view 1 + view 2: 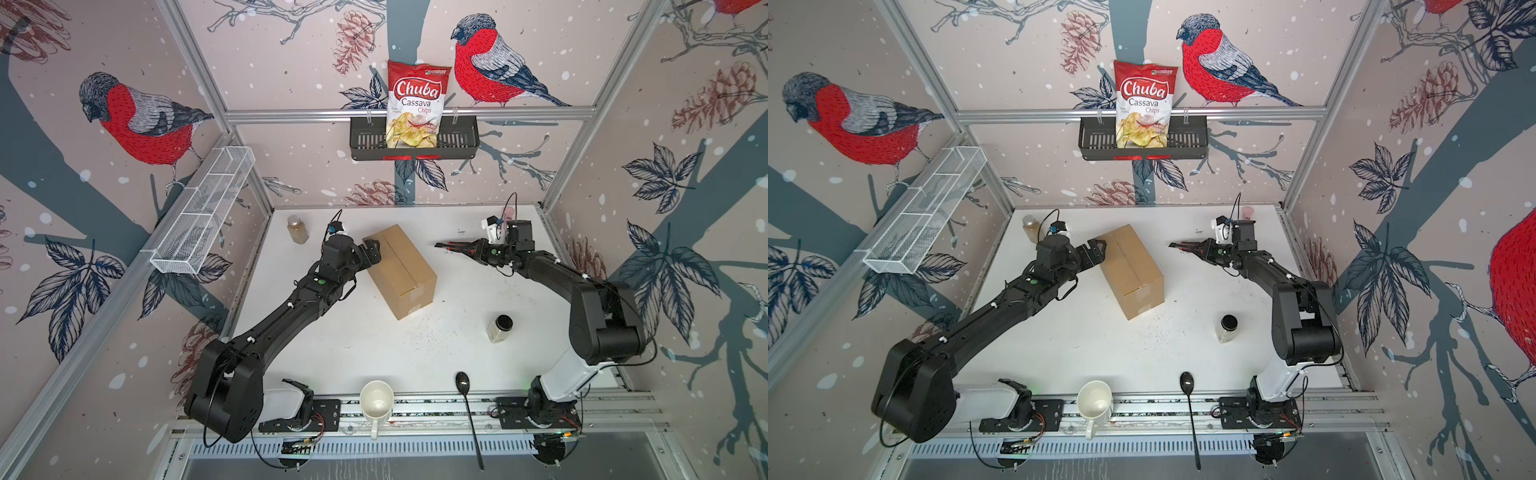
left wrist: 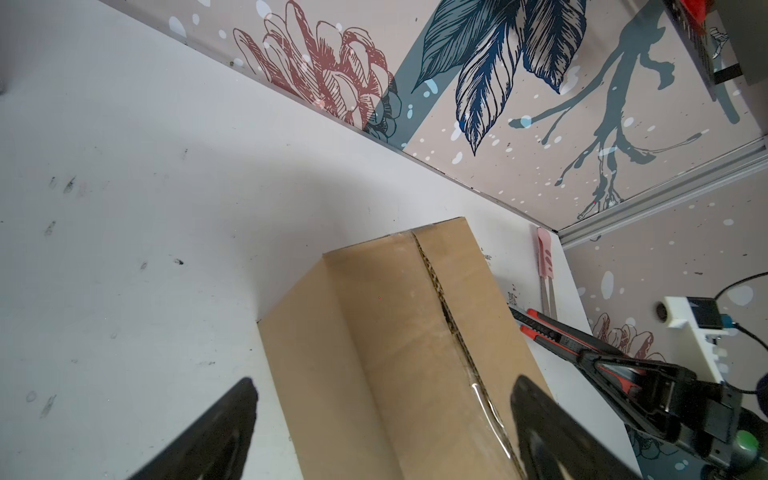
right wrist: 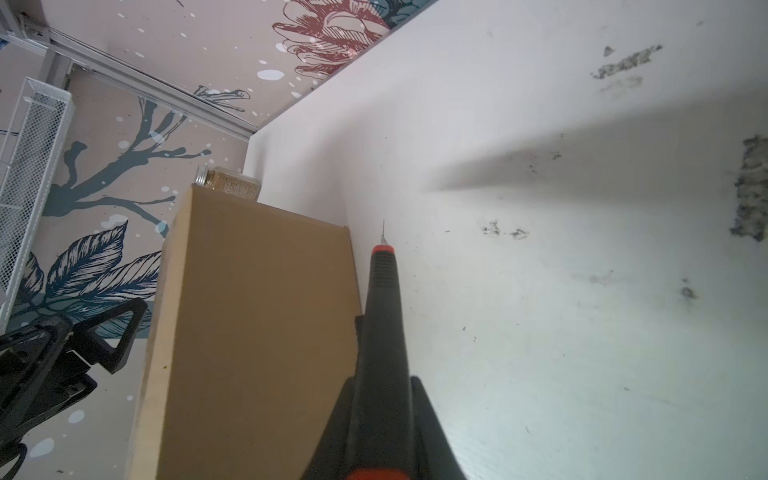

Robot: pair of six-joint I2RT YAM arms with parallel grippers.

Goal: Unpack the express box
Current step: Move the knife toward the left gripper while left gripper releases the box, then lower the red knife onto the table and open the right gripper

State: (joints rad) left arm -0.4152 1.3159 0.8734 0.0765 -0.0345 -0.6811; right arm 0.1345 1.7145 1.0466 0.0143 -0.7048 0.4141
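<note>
In both top views the express box [image 1: 401,270] lies on the bench [image 1: 374,345], with the left pincer [image 1: 372,252] wide at its far end, likely to brace it. Left wrist: the jaws flank the taped seam [image 2: 440,299]. Right wrist: the right pincer [image 3: 383,388] clamps a utility knife [image 3: 384,299] beside the box, presumably to slit the tape.

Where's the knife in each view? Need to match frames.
Top view: knife right of the box, tip toward it.
Top view: knife likewise right of the box.
Left wrist: knife beyond the box's taped seam.
Right wrist: knife up close, alongside the box.
Shared landmark: the box.
</note>
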